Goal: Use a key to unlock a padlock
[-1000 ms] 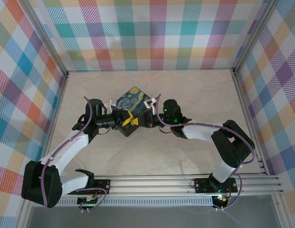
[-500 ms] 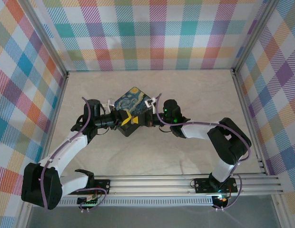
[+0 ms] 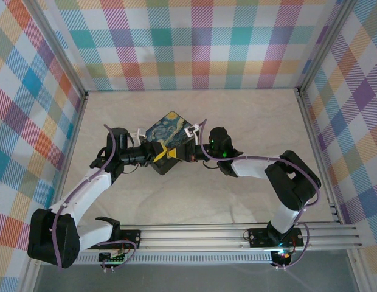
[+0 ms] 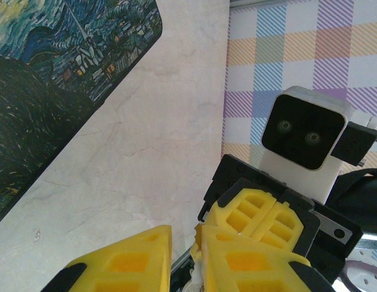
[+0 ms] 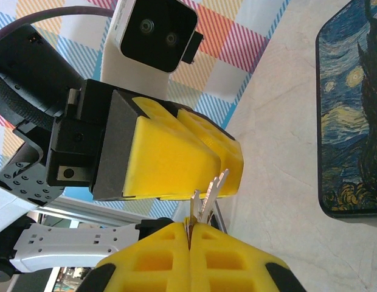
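Observation:
My two grippers meet tip to tip above the box, the left gripper (image 3: 168, 152) and the right gripper (image 3: 190, 154). In the right wrist view my right gripper (image 5: 190, 234) is shut on the key (image 5: 208, 191). Its slim silvery blades stick up towards the left gripper's yellow fingers (image 5: 170, 155). In the left wrist view my left gripper (image 4: 183, 234) stands nearly closed. A dark sliver with a metal edge, the padlock (image 4: 183, 272), sits low in the narrow gap; most of it is hidden. The right gripper's fingers (image 4: 264, 213) press in from the right.
A black box with a blue-and-yellow starry-night lid (image 3: 167, 131) lies on the pale marble table (image 3: 249, 121) well below the grippers. Plaid walls and metal rails enclose the table.
Both arms have shifted a little to the left. The grippers stay tip to tip above the box, each keeping its grip.

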Available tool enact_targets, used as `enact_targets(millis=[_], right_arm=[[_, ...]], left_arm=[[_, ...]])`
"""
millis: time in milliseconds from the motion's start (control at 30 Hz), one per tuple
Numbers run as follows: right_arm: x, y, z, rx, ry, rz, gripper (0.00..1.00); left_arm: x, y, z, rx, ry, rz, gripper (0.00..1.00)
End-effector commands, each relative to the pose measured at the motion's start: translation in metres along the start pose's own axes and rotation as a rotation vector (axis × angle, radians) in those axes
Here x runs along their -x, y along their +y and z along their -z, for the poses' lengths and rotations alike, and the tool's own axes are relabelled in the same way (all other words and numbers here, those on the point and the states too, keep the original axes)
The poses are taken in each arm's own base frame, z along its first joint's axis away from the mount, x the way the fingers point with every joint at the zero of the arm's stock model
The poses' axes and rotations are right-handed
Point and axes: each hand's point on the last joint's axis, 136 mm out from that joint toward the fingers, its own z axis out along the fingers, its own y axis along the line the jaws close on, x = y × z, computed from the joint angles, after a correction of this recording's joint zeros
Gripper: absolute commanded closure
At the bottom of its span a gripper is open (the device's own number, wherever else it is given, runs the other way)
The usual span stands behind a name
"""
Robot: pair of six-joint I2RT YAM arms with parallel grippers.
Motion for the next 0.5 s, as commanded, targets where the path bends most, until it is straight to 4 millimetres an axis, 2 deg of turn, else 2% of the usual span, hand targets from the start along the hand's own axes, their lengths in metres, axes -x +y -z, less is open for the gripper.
enact_targets(millis=[0, 467], right_arm=[[0.0031, 0.0061, -0.0015, 0.040, 0.005, 0.014, 1.00], [0.0073, 0.0089, -0.0042, 0.074, -0.015, 0.001, 1.00]], left_arm=[[0.0028, -0.0010, 0.0023, -0.018, -0.005, -0.012, 0.80], [-0.0013, -0.0029, 0.0028, -0.045, 0.007, 0.015, 0.81]])
